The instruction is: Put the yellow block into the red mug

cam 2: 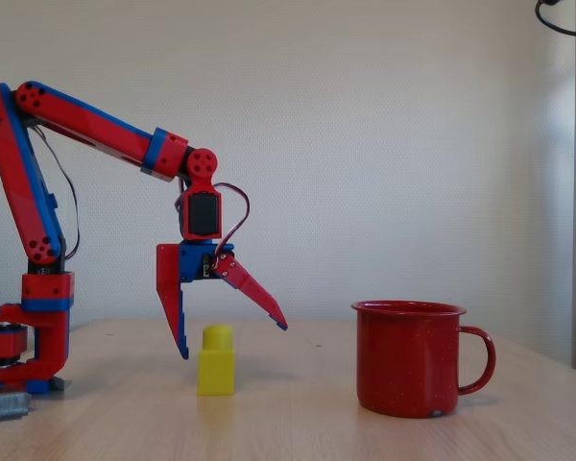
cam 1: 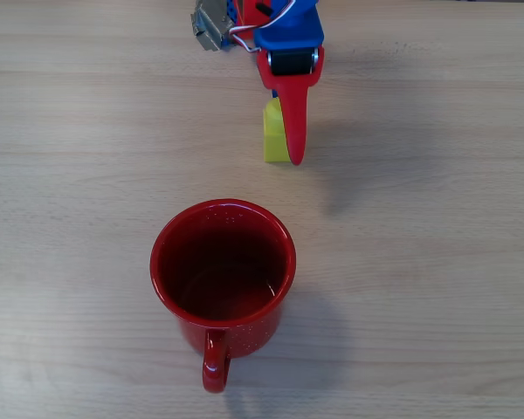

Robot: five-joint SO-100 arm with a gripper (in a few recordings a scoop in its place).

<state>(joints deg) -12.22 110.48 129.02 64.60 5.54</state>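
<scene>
Nearest in the fixed view, low and right of centre, the red mug [cam 2: 408, 358] stands upright on the pale wooden table [cam 2: 298, 423], its looped handle sticking out toward the right edge of the frame. In the overhead view the mug [cam 1: 223, 279] fills the lower middle, mouth open to the camera, handle pointing down to the bottom edge, nothing visible inside. Further along, left of centre in the fixed view, the yellow block [cam 2: 216, 362] sits on the table with its stud up, well apart from the mug. From above the block [cam 1: 274, 133] shows in the upper middle, partly covered by a red finger. The gripper [cam 2: 232, 341] hangs over the block with its jaws spread wide, one finger pointing straight down just left of the block, the other angled out to the right above it; neither seems to touch the block. Behind, the red and blue arm [cam 2: 96, 125] rises at the left edge against a plain wall.
</scene>
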